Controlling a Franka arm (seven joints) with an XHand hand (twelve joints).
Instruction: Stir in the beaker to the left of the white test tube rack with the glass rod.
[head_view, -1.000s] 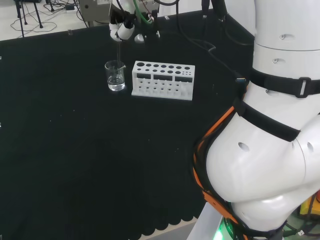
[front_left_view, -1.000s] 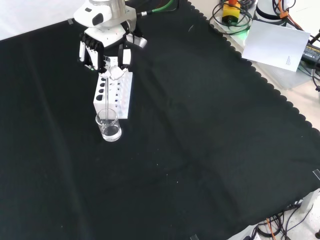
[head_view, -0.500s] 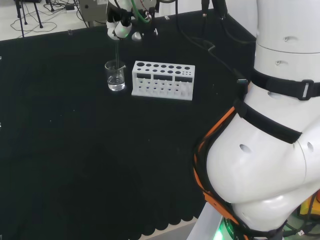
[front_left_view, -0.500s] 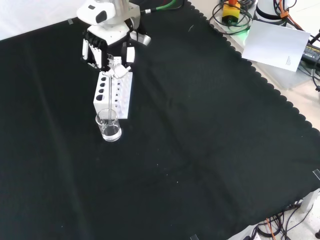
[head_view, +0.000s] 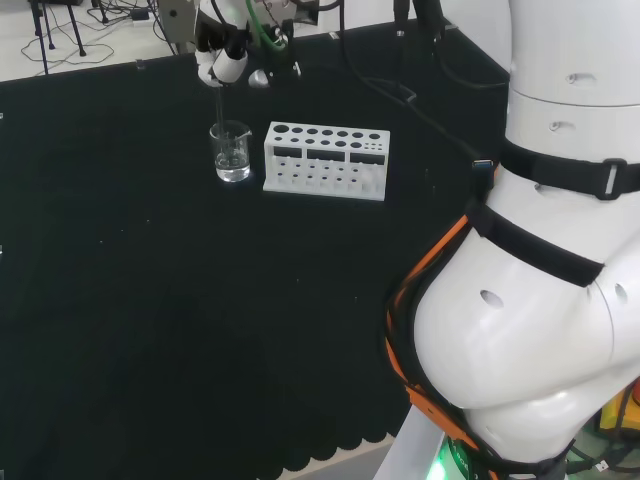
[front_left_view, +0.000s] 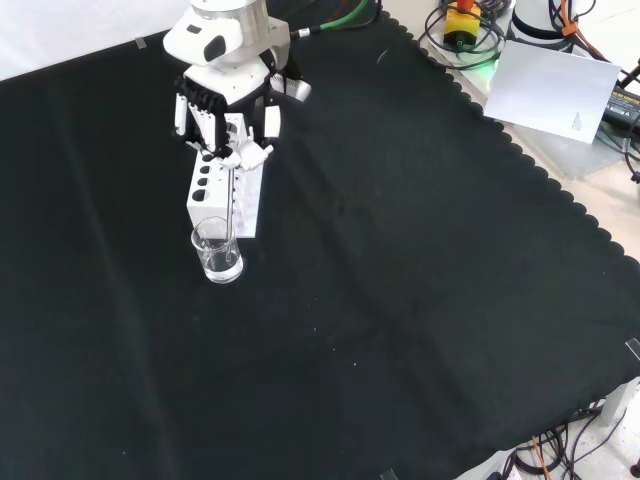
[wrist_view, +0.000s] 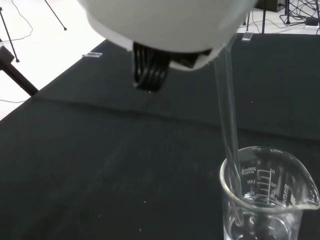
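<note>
I had the hand (front_left_view: 226, 110) pinching the glass rod (wrist_view: 227, 120), its tip dipped in the beaker (head_view: 231, 152) just beside the white test tube rack (head_view: 325, 160). I judged small slow circles best, keeping off the glass wall.

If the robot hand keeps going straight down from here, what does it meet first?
Probably the beaker rim: the robot hand points down, holding the glass rod already inside it. The rack sits close; depth is unclear.
</note>
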